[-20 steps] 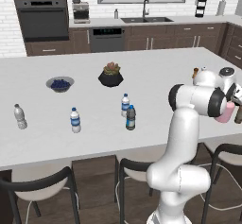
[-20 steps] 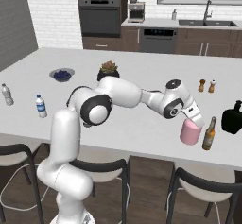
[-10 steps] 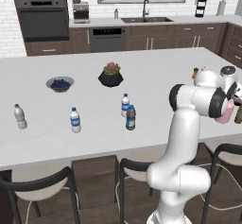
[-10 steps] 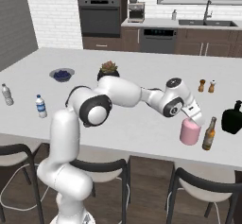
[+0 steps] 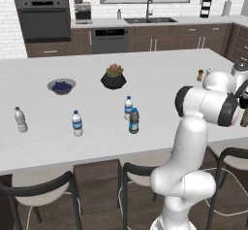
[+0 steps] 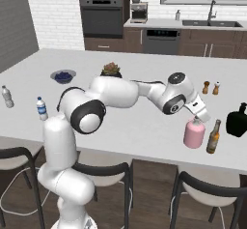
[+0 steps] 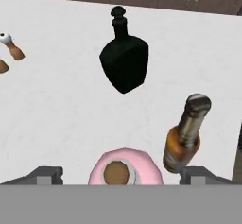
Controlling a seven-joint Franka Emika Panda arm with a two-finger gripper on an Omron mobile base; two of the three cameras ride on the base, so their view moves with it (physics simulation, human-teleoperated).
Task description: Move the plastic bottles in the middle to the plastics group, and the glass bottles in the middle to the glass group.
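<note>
Claw (image 7: 118, 176) of mine has just spread wide, releasing the pink glass bottle (image 6: 194, 133) beside the brown bottle (image 6: 212, 136); plastics remain.

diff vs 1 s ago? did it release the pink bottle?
Yes, by the look of it. The end effector has opened: its fingers now stand clear on either side of the pink bottle, which stands upright on the counter beside the brown bottle and the black bottle. The arm has drawn back and up. The two blue-labelled bottles in the middle are unchanged.
</note>
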